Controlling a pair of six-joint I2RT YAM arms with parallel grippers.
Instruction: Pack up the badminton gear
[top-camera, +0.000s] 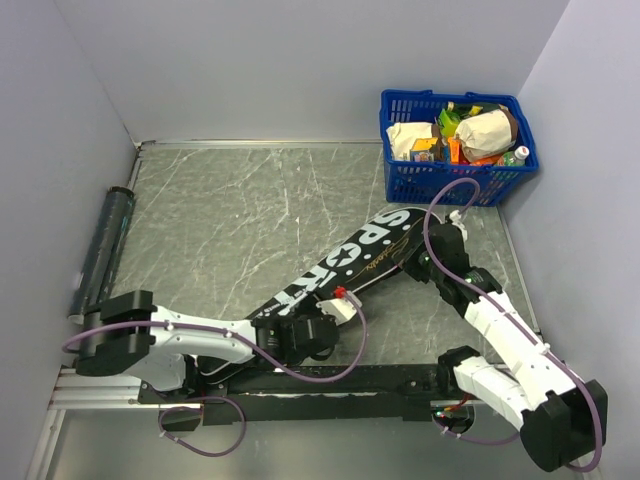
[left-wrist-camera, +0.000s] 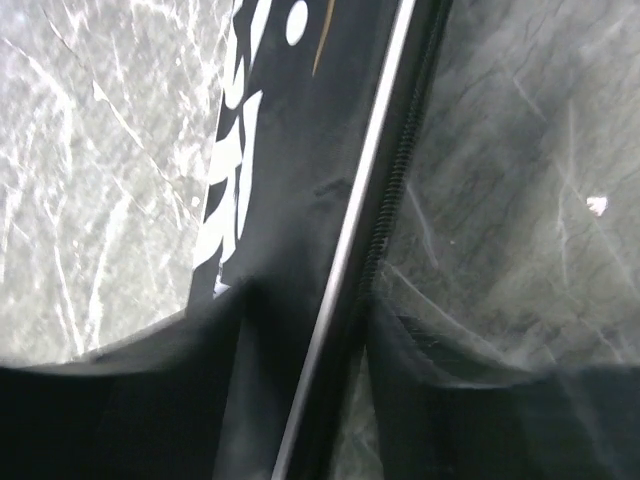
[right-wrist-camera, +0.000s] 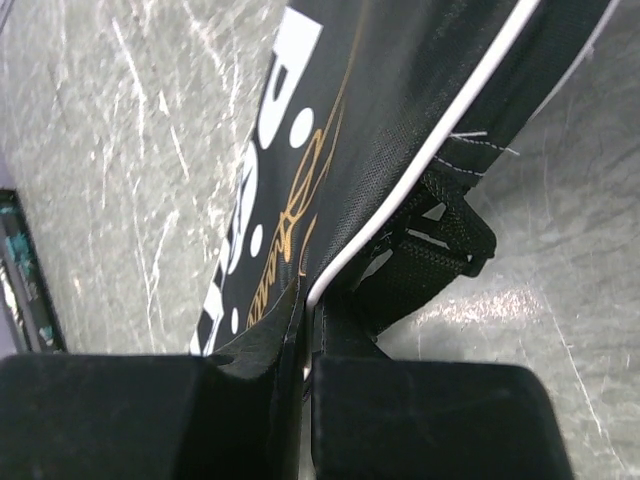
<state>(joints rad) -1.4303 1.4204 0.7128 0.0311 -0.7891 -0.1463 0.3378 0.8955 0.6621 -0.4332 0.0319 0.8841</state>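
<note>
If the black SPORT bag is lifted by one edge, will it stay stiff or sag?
Probably it sags: the black bag is thin woven fabric that creases beside its zipper in the left wrist view. It looks light, since the right end effector holds it by the piped edge alone. That narrow pinch may slip.

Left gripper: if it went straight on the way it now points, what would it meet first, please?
The black SPORT bag, whose zippered edge runs between the left gripper's fingers, probably touching.

Robotics lab bench: plain pale panels box in a marble-patterned tabletop, cabled robot arms bolted along a metal rail.
</note>
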